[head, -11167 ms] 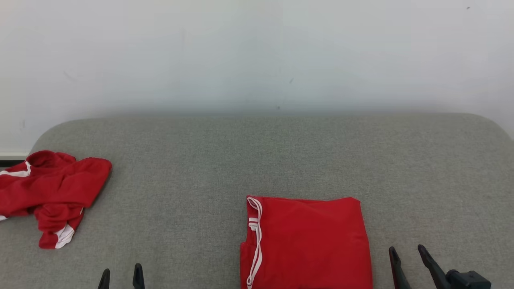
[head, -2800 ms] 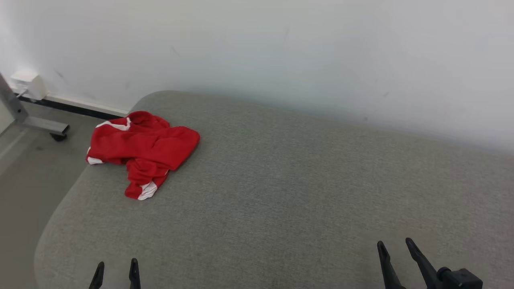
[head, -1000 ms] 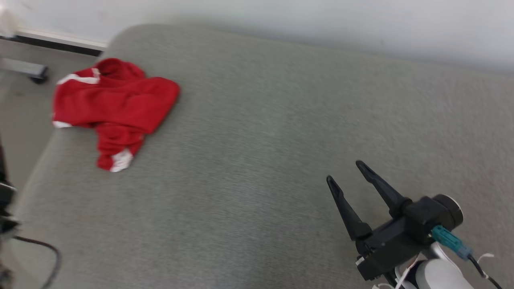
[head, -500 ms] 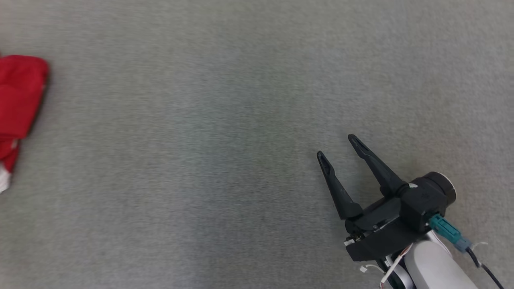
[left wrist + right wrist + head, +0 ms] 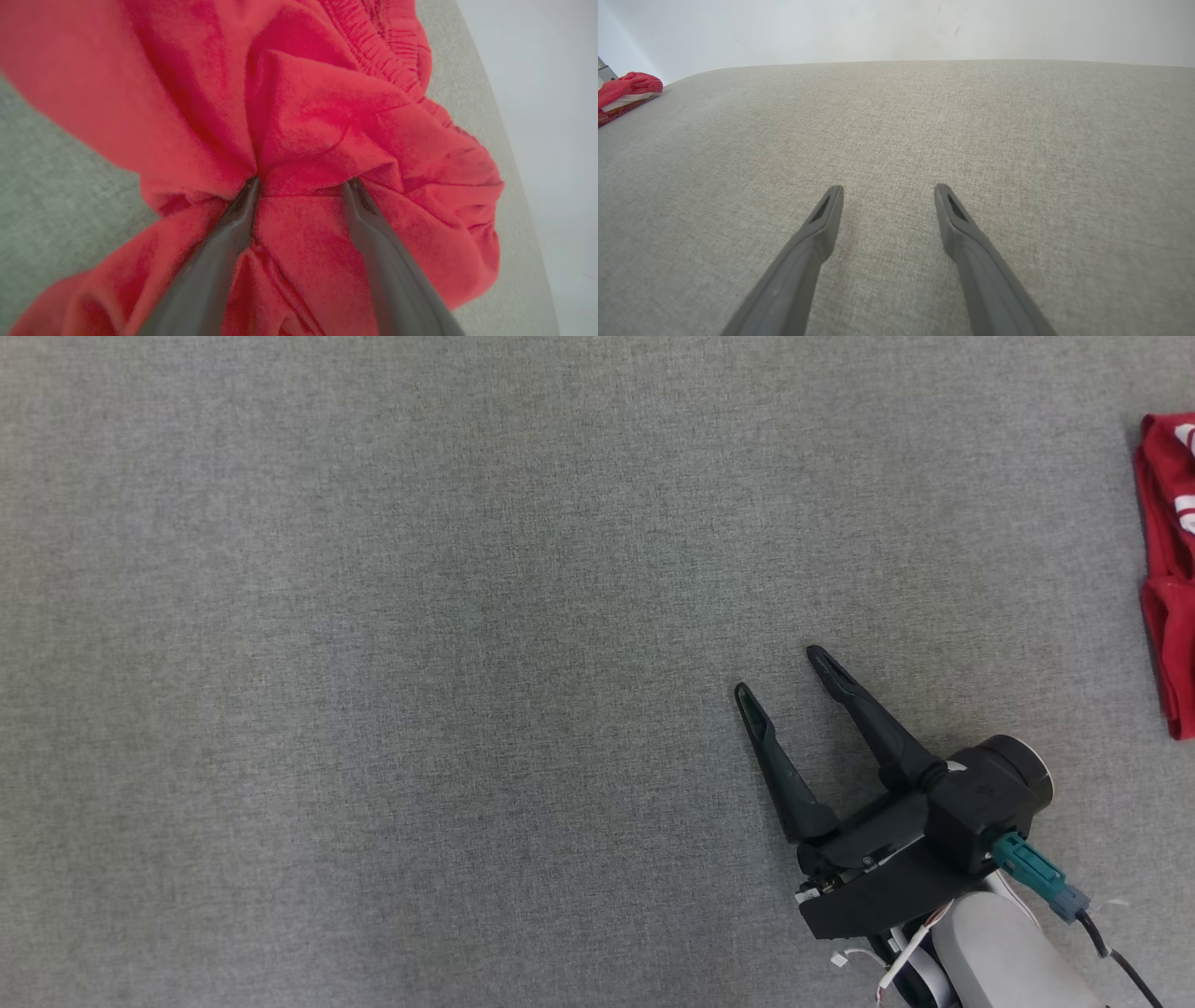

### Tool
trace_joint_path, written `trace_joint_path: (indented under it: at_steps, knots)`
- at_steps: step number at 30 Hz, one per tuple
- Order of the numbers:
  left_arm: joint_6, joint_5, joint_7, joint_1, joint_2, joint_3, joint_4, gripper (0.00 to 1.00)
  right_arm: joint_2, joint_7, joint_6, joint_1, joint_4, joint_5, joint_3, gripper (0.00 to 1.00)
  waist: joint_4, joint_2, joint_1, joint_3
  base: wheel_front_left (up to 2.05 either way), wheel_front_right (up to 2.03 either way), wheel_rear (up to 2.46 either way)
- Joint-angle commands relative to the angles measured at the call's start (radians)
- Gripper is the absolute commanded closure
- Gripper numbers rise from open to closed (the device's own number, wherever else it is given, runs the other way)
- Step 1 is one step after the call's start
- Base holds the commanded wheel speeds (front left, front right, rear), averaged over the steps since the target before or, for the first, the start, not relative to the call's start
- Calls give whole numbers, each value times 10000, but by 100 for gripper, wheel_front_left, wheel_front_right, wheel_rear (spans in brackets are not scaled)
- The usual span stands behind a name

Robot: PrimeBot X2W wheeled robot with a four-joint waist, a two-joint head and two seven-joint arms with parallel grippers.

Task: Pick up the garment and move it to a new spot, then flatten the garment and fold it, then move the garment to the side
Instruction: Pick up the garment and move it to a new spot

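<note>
1. The crumpled red garment (image 5: 327,107), lying on the bench (image 5: 46,186), is cut off at the edges.
2. The left fingers (image 5: 233,224) are spread wide, tips sunk into its folds, nothing clamped.
3. The right fingers (image 5: 773,756) are spread, empty.

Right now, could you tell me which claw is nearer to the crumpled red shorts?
Left. The left claw, open, presses its fingertips into the crumpled red shorts; the right claw hovers open over the bare grey cushion, far from them.
</note>
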Motion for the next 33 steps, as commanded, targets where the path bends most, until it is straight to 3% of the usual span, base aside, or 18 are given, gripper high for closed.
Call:
trace_joint_path:
  at_steps: [1,13,19,25,33]
  knots:
    - [-197,-137,64,357,-372,-239,288,100,55,-37,-20,-19,34,0,-10,0,40,-1,0,-133,0,0,0]
    - [-1955,-227,-221,237,-3,-635,-928,100,-1,-159,-20,554,596,183,10,0,842,-1,0,-2045,0,0,0]
    - [-2161,15,-115,326,-177,-1206,-2487,100,58,-204,-20,1261,945,266,-172,0,890,-1,0,-3560,0,0,0]
    - [-2141,81,252,-159,-482,-2126,-4265,100,265,-265,-20,1911,1106,346,-431,0,480,-1,0,-4655,0,0,0]
    - [-2024,-237,760,-1059,-1633,-3789,-5937,100,591,-279,-20,2249,1101,359,-432,0,-480,-1,0,-5238,0,0,0]
